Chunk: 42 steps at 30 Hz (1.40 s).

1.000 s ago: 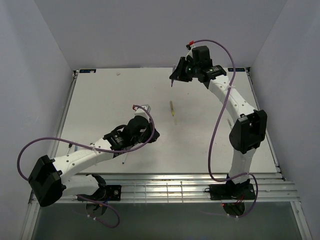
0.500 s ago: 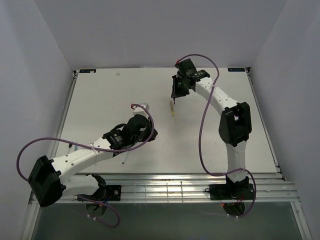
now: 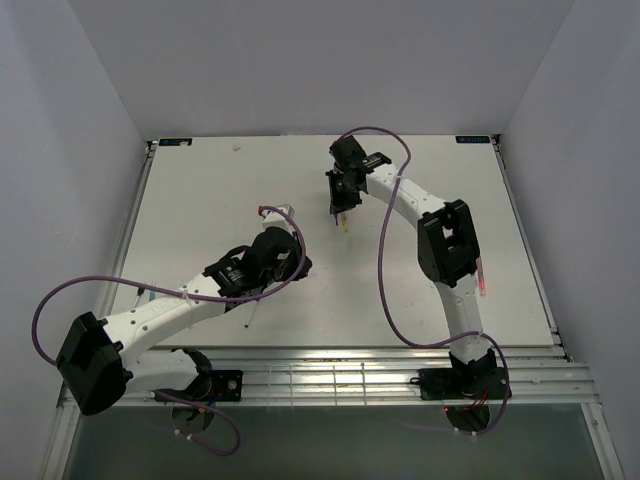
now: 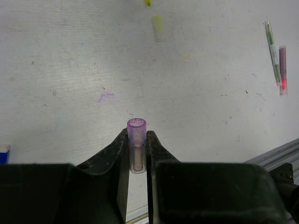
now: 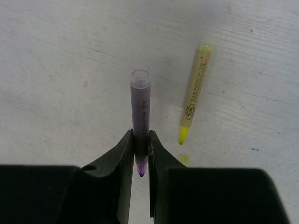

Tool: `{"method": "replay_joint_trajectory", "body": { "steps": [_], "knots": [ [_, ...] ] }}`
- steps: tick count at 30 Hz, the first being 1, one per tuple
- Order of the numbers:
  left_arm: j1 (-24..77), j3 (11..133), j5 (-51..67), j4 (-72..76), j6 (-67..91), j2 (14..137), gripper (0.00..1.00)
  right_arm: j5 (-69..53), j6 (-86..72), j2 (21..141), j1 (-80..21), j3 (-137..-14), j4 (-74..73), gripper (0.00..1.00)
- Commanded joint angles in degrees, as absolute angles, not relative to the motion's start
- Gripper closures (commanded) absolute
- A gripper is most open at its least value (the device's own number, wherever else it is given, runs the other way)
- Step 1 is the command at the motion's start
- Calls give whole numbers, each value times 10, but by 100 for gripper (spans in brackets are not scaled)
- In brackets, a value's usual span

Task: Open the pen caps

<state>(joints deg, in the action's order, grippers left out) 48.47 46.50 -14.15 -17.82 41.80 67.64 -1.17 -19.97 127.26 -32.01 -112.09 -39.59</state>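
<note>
Left gripper [image 4: 137, 138] pinching a purple pen cap [image 4: 136, 128], right gripper [image 5: 140, 136] clamped on the purple pen [image 5: 140, 100]
The left gripper is drawn narrow around the short cap, whose open end points out past the fingertips, over the white counter [image 3: 200, 190] left of centre. The right gripper, toward the far middle of the counter, is closed tight on the pen barrel, the bare purple tip showing between its fingers. Just right of that pen an uncapped yellow pen [image 5: 196, 84] lies on the counter, and a pale yellow cap [image 4: 157, 25] lies apart from it. A green pen [image 4: 272, 46] and a pink pen [image 4: 282, 67] lie side by side toward the right of the counter
</note>
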Motion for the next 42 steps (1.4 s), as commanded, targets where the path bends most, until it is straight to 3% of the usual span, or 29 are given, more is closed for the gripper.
{"method": "replay_joint_trajectory", "body": {
  "steps": [1, 33, 42],
  "knots": [
    [480, 459, -142, -171, 415, 660, 100, 19, -207, 1285, -327, -1146, -409, 92],
    [463, 438, -113, -151, 417, 658, 100, 62, -211, 1351, -338, -1183, -425, 92],
    [461, 434, -109, -146, 417, 650, 100, 68, -209, 1364, -338, -1182, -425, 88]
  ]
}}
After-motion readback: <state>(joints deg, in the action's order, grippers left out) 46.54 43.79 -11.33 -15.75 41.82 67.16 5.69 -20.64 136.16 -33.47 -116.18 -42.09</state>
